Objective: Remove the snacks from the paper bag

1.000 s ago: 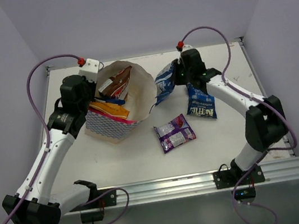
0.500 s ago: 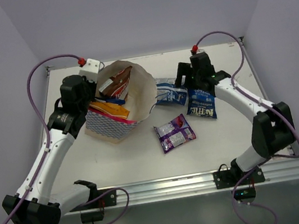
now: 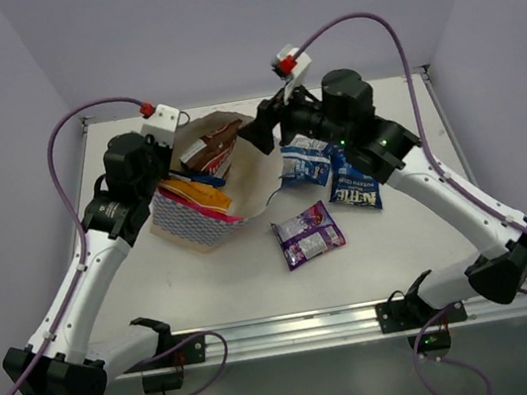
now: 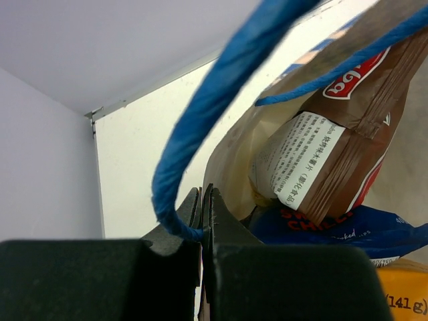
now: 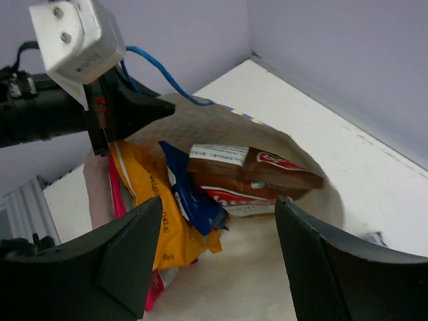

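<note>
The paper bag point(image 3: 193, 224) lies tilted on the table's left half, its cream mouth facing up and back. My left gripper point(image 3: 164, 165) is shut on the bag's rim beside the blue cord handle point(image 4: 221, 93); the jaws point(image 4: 202, 200) are pressed together on the paper. Inside lie a brown packet point(image 5: 254, 170), a dark blue one point(image 5: 190, 194), an orange one point(image 5: 150, 200) and a pink-red edge point(image 5: 115, 194). My right gripper point(image 5: 217, 207) hangs open over the bag's mouth point(image 3: 258, 130), holding nothing. On the table lie two blue-white packets point(image 3: 303, 161) point(image 3: 354, 188) and a purple one point(image 3: 307, 234).
Lilac walls close the table at the back and both sides. A metal rail point(image 3: 363, 317) runs along the near edge. The two blue-white packets lie just right of the bag, near the right arm's wrist; the purple one lies in the open, in front of them.
My right gripper has let a blue-white packet go on the table beside the other one, opened, and swung left and up to the bag's mouth. The left gripper and bag stayed put.
</note>
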### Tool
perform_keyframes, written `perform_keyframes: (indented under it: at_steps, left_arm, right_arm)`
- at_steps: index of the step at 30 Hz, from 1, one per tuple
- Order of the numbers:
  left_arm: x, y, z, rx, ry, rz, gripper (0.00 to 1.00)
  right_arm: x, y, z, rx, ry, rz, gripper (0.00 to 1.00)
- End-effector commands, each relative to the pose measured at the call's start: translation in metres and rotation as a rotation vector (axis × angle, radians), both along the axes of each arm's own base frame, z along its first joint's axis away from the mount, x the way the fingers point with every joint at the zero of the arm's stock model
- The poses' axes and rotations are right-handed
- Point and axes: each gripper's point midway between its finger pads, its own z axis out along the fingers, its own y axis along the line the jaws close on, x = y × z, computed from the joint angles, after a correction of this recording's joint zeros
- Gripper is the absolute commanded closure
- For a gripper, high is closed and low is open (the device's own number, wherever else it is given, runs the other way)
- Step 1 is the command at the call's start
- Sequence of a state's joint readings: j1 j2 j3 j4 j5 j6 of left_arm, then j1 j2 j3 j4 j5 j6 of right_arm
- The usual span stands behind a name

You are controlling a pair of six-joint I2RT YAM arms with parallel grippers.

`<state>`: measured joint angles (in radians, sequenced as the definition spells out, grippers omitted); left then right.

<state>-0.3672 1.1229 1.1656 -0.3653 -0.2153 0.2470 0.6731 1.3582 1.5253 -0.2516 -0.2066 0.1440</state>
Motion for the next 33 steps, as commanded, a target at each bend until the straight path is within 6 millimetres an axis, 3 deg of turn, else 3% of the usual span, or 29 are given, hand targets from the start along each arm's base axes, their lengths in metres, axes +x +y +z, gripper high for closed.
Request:
perform_keyframes:
  at_steps: [1, 7, 12, 23, 27, 29, 30, 33]
  left_arm:
    - [-0.001, -0.010, 0.057, -0.061, -0.192, -0.070, 1.00]
    - [-0.005, -0.013, 0.060, -0.067, -0.208, -0.100, 1.00]
    - [-0.005, -0.014, 0.056, -0.062, -0.195, -0.104, 1.00]
    - [-0.006, -0.018, 0.054, -0.069, -0.189, -0.124, 1.00]
    - [-0.006, -0.017, 0.053, -0.070, -0.185, -0.118, 1.00]
    - [-0.005, -0.015, 0.053, -0.070, -0.186, -0.103, 1.00]
    - [-0.005, -0.013, 0.053, -0.066, -0.187, -0.091, 1.00]
    - [-0.005, -0.009, 0.055, -0.065, -0.188, -0.071, 1.00]
  right_arm:
    - [0.000, 0.055, -0.036, -0.069, 0.010, 0.163, 0.30]
    - [0.000, 0.105, -0.091, -0.120, 0.109, 0.232, 0.41]
    - [-0.005, 0.120, -0.133, -0.156, 0.177, 0.266, 0.50]
    - [0.007, 0.130, -0.169, -0.202, 0.223, 0.242, 0.55]
    - [0.008, 0.123, -0.165, -0.191, 0.228, 0.205, 0.51]
    - [0.012, 0.114, -0.157, -0.171, 0.247, 0.131, 0.41]
    - [0.020, 0.105, -0.142, -0.137, 0.256, 0.039, 0.37]
    - [0.025, 0.081, -0.121, -0.047, 0.340, -0.143, 0.20]
